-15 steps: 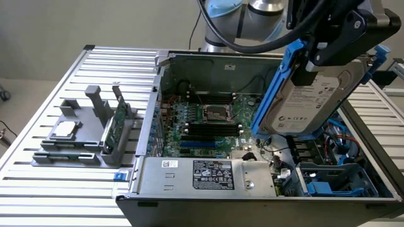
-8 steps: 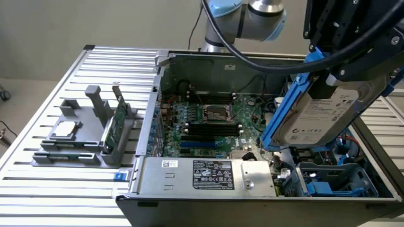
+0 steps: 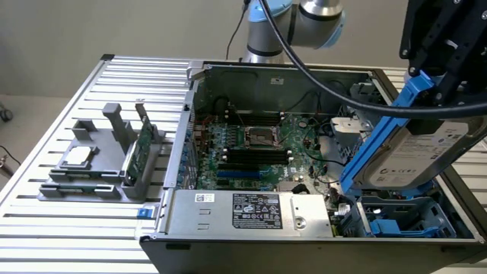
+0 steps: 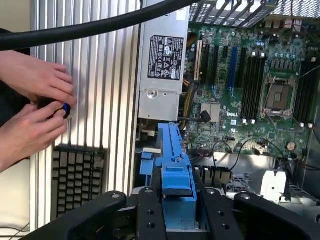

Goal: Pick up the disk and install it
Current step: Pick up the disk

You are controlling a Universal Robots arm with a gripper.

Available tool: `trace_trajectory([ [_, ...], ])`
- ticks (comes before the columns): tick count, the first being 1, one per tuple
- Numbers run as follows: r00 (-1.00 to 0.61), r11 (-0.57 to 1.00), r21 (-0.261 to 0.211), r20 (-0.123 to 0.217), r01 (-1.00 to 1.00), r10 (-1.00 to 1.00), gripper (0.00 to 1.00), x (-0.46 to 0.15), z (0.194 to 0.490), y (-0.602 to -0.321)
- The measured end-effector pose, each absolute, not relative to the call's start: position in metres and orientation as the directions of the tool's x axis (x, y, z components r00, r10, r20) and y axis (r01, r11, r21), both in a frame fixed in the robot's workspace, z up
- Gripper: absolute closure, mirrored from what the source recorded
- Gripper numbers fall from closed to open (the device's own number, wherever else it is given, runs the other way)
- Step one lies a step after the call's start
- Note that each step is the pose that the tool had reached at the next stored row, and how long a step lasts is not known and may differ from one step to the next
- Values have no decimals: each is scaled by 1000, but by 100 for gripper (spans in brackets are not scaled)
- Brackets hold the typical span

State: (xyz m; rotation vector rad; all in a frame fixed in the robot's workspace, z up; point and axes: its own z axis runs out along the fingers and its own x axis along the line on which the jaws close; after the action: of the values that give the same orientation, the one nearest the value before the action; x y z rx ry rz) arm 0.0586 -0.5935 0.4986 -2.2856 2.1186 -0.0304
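Note:
The disk (image 3: 414, 154) is a silver-grey drive with a white label in a blue carrier (image 3: 373, 142). It hangs tilted over the right end of the open computer case (image 3: 251, 212), above the drive bay (image 3: 403, 221), which holds blue plastic parts. My gripper (image 3: 439, 74) holds it from above at the exterior view's upper right, shut on its upper end. In the wrist view the carrier's blue edge (image 4: 175, 165) runs out between my black fingers (image 4: 150, 212), with the gripper (image 4: 177, 212) closed on it over the case.
The motherboard (image 3: 259, 148) lies exposed in the case, with a grey power supply (image 3: 251, 211) along the near side. A grey holder (image 3: 84, 177) on the slatted table carries a green card (image 3: 137, 151) and a small chip (image 3: 80, 155). A person's hands (image 4: 35, 100) work beside a keyboard (image 4: 77, 175).

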Motion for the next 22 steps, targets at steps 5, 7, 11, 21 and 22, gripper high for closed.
trace_trajectory([
  [5, 76, -76, -32, -3, -997, -997, 67, 81, 495, -597],
  [7, 76, -76, -32, -4, -997, -997, 67, 90, 493, -597],
  [11, 75, -75, -32, -8, -997, -997, 67, 99, 487, -598],
  [21, 59, -58, -49, -8, -997, -998, 67, 99, 475, -598],
  [22, 58, -58, -54, -8, -997, -998, 67, 99, 474, -598],
])
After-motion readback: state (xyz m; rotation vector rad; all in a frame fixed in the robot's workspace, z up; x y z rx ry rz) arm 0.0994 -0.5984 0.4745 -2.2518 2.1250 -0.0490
